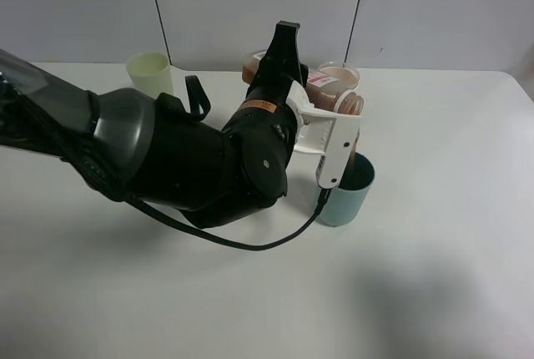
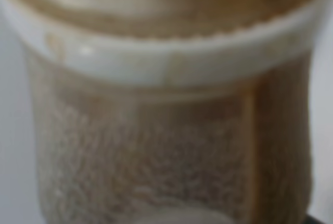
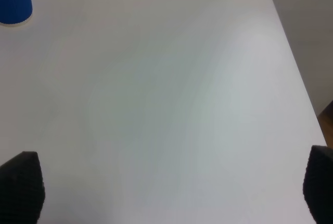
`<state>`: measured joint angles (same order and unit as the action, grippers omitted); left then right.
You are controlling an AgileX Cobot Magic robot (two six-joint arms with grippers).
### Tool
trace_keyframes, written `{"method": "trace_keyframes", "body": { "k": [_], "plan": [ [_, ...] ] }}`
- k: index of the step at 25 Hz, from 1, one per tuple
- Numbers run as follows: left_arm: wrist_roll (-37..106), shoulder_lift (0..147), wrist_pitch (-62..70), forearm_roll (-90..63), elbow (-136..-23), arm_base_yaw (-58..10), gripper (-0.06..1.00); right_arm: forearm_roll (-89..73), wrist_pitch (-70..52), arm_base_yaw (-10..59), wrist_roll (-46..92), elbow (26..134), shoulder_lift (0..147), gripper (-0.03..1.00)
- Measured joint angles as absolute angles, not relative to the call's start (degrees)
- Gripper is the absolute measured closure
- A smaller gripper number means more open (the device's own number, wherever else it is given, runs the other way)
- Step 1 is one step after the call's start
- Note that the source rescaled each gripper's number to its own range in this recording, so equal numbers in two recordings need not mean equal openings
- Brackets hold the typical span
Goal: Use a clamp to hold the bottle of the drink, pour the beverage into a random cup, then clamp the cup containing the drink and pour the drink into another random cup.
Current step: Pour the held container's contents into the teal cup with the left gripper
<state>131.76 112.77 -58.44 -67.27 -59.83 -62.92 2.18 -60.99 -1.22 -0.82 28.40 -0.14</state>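
Above teal cup [image 1: 349, 202], tipped brown-filled bottle [image 1: 332, 90]

The pink label [image 1: 321, 81] on the bottle [image 1: 345, 101] shows no legible print.

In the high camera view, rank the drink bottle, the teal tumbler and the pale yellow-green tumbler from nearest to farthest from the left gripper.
Measured from the left gripper:
1. drink bottle: clamped in its jaws, tipped on its side.
2. teal tumbler: just below the gripper, toward the table's front.
3. pale yellow-green tumbler: far off at the back left, behind the arm.
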Motion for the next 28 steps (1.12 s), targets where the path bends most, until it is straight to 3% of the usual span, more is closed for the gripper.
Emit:
{"method": "trace_keyframes", "body": {
  "k": [28],
  "plan": [
    [134.6,112.8,-58.9,-66.2,-59.8,-62.9,0.93,2.2,-61.0,-1.2,-0.8,28.4,-0.1,-0.03]
  ]
}}
